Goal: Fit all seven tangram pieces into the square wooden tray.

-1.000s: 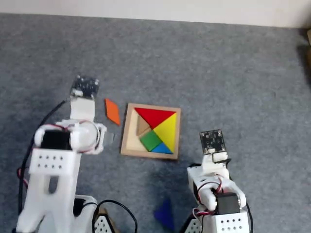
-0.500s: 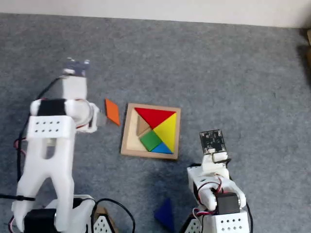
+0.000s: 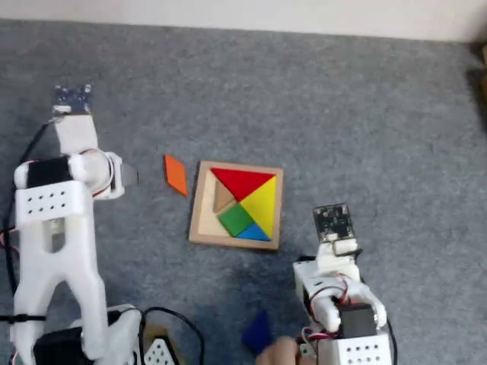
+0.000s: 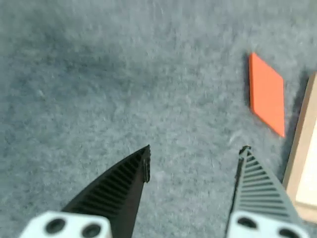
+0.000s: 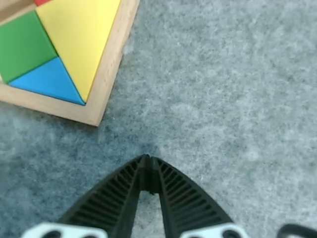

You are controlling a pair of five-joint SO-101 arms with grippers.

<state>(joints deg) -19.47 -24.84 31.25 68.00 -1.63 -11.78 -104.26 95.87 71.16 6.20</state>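
**Five colours in tray, two pieces out on carpet**

Left gripper point(image 4: 194, 151): fingers spread apart, nothing between them, over grey carpet point(image 3: 365, 114), well to the left of the wooden tray point(image 3: 199, 228). Orange parallelogram point(image 3: 176, 175) lies flat on the carpet, just beside the tray's left rim, not touching it; in the left wrist view it point(image 4: 267, 94) sits beyond the fingertips.

Inside the tray:
- red triangle point(image 3: 242, 182) along the far side
- yellow triangle point(image 3: 262, 204) against the right rim
- green square point(image 3: 236, 219) at centre-near
- light blue triangle point(image 3: 255, 233) along the near rim
- tan patch point(image 3: 223, 198) left of centre, cannot tell if piece or bare floor

Dark blue triangle point(image 3: 259, 331) is on the carpet, well off the tray's near side. A person's hand point(image 3: 278, 353) is beside it; contact unclear.

Right gripper point(image 5: 148, 159): fingers pressed together, empty, just off the tray's near right corner point(image 5: 111, 74).
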